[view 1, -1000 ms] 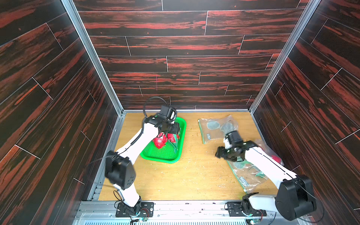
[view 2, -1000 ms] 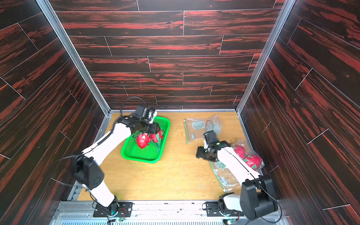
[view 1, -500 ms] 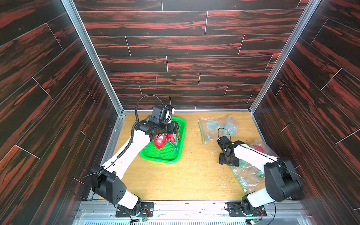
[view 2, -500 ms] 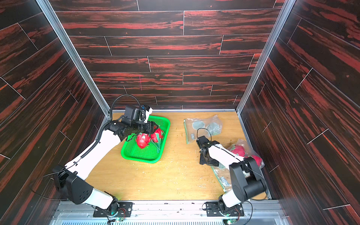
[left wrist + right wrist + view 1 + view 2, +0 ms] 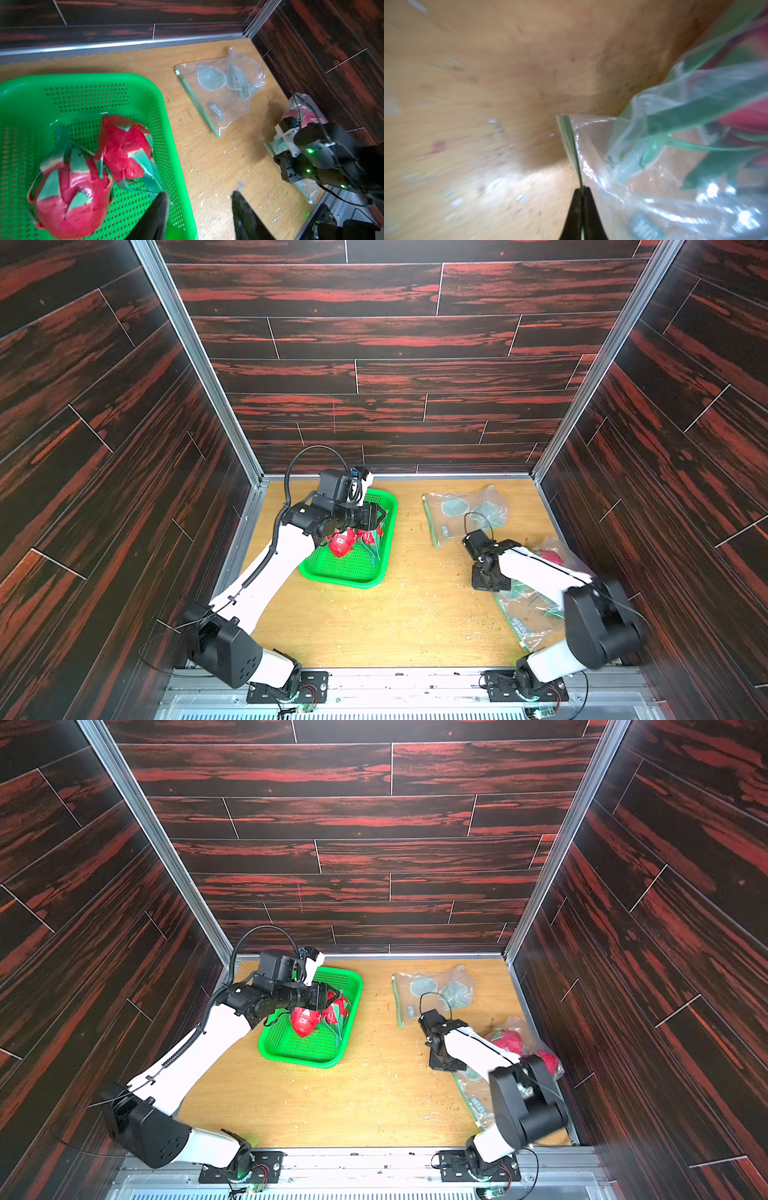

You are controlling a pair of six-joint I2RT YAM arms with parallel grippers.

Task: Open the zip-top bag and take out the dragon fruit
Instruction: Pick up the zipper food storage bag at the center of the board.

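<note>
A clear zip-top bag (image 5: 536, 605) (image 5: 473, 1094) lies at the right of the table with red dragon fruit (image 5: 550, 556) (image 5: 509, 1042) inside. My right gripper (image 5: 582, 190) is shut on the bag's green zip strip (image 5: 572, 149), low over the wood, near the bag's corner. Two more dragon fruit (image 5: 70, 193) (image 5: 124, 149) lie in the green basket (image 5: 162, 99) (image 5: 345, 576). My left gripper (image 5: 200, 194) (image 5: 380, 516) hangs open over the basket's right rim, holding nothing. One of its fingers is close to a green scale.
A second clear zip-top bag (image 5: 461, 514) (image 5: 224, 93) lies flat and empty of fruit at the back right. Dark wood-pattern walls close in the table on three sides. Bare wood with white scuffs lies between the basket and the bags.
My right gripper has come down from above the table to the bag's edge and shut on the zip strip. The left arm has drawn its elbow back while its gripper stays open over the basket.
</note>
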